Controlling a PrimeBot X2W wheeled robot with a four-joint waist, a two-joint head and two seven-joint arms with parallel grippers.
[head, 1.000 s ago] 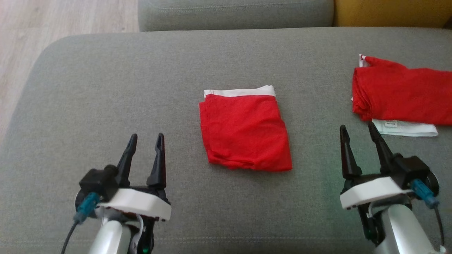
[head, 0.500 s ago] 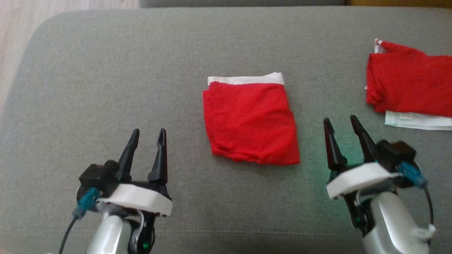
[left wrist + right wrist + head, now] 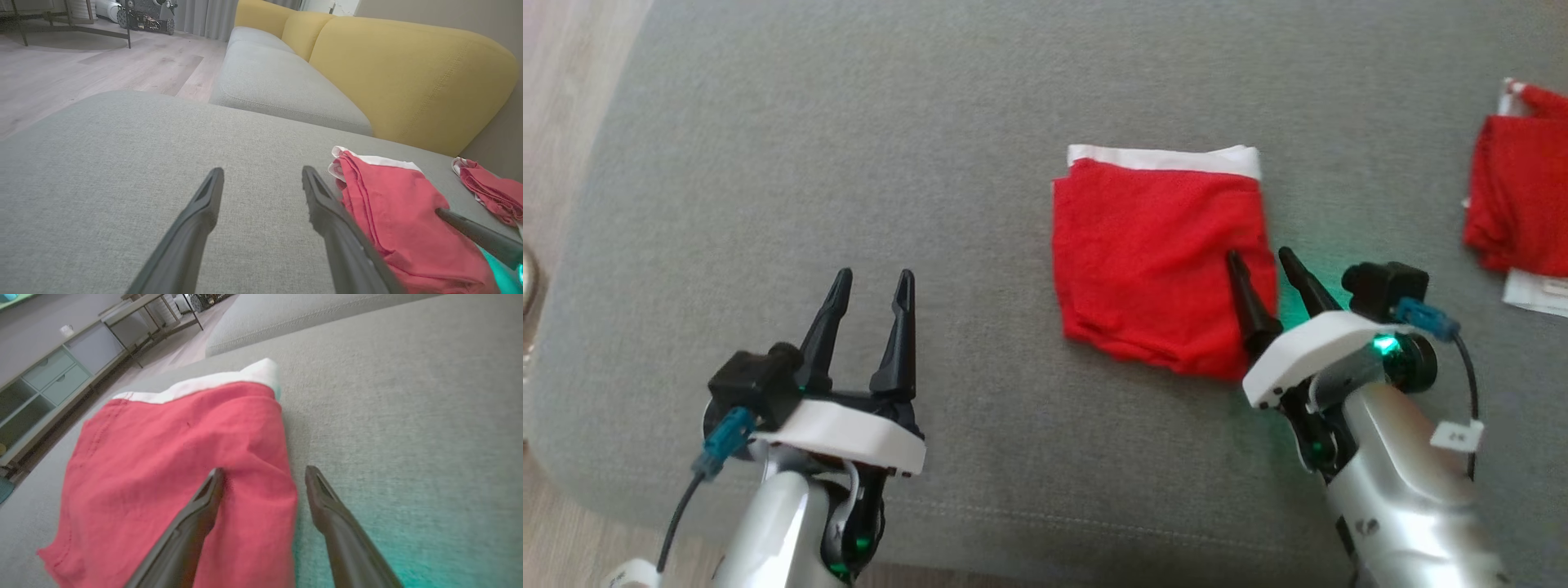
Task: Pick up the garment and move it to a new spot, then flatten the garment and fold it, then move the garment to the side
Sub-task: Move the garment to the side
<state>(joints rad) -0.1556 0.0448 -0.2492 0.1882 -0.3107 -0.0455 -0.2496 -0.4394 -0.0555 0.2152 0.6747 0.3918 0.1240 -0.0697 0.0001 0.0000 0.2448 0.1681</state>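
A wide grey fabric sofa cushion (image 3: 849,163) is carrying a folded red garment with a white waistband (image 3: 1160,253), which is lying right of the cushion's middle. A second red garment (image 3: 1515,196) is lying at its right edge. The left tool (image 3: 874,275) is hovering near the front edge, fingers apart. The right tool (image 3: 1258,256), fingers also apart, is straddling the folded garment's right edge. A small white tag (image 3: 1454,435) is hanging from the right arm, its writing too blurred to read.

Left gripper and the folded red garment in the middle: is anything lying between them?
Just bare grey cushion lies between the left gripper and the folded red garment. The head view shows that stretch plainly.
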